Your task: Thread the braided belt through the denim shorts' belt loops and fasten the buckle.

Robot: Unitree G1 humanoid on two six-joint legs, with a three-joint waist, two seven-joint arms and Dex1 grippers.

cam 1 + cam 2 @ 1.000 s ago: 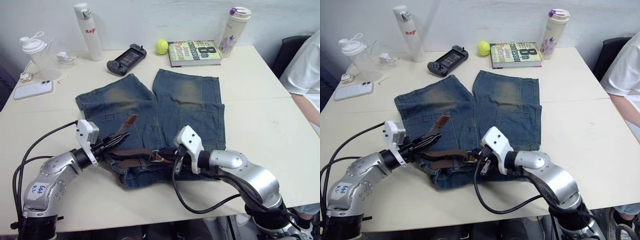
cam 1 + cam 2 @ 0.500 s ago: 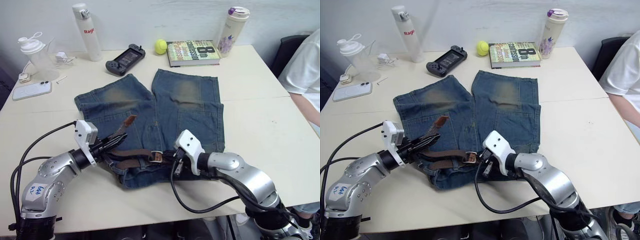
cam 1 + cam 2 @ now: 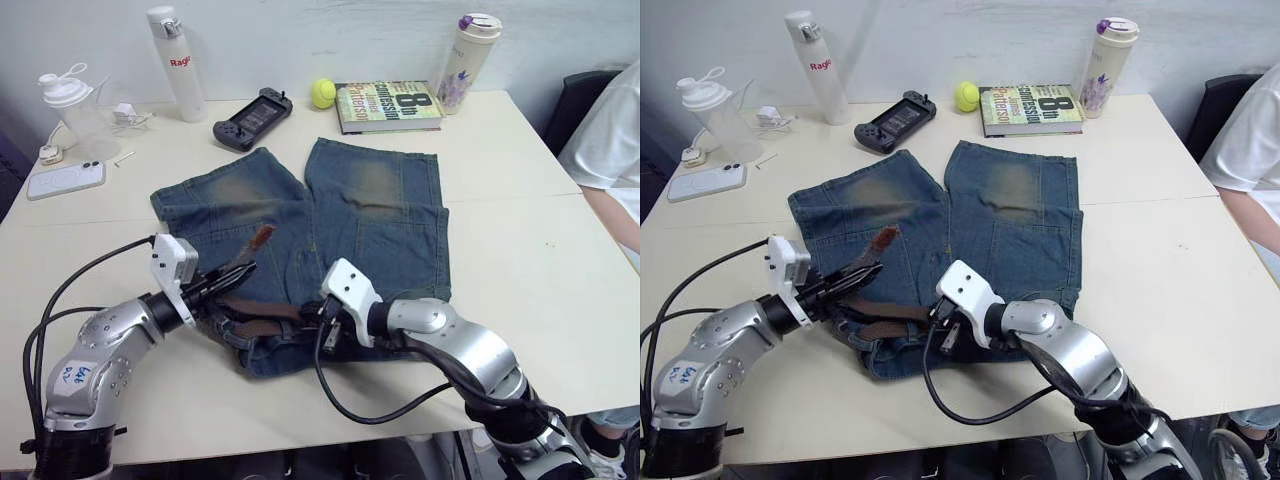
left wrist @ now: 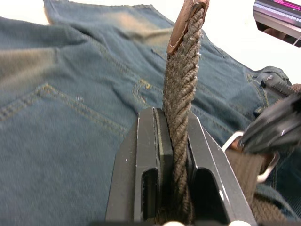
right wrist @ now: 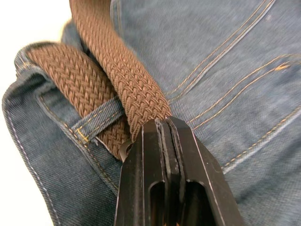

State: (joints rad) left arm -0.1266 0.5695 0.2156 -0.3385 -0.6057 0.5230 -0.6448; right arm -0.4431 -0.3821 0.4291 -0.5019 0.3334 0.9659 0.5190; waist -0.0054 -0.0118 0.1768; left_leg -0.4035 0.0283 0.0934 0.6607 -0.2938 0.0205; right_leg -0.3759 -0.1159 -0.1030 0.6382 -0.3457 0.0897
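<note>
Lying flat on the table [image 3: 520,250] with the waistband toward the robot, the denim shorts [image 3: 330,220] carry the braided belt [image 3: 262,305] along that near edge. From the head views, the left gripper [image 3: 232,277] holds the belt's tip end, which sticks up at a slant over the left leg of the shorts, while the right gripper [image 3: 322,310] sits at the middle of the waistband. The left wrist view makes the grip plain: the jaws are clamped on the braided strap, its leather-capped tip rising above them, and the silvery buckle [image 4: 249,157] shows just beside the other gripper's black fingers. The right wrist view adds what the head views cannot resolve: those jaws are pinched on the strap where it doubles back, and a second run of the belt passes under one of the belt loops [image 5: 96,123].
</note>
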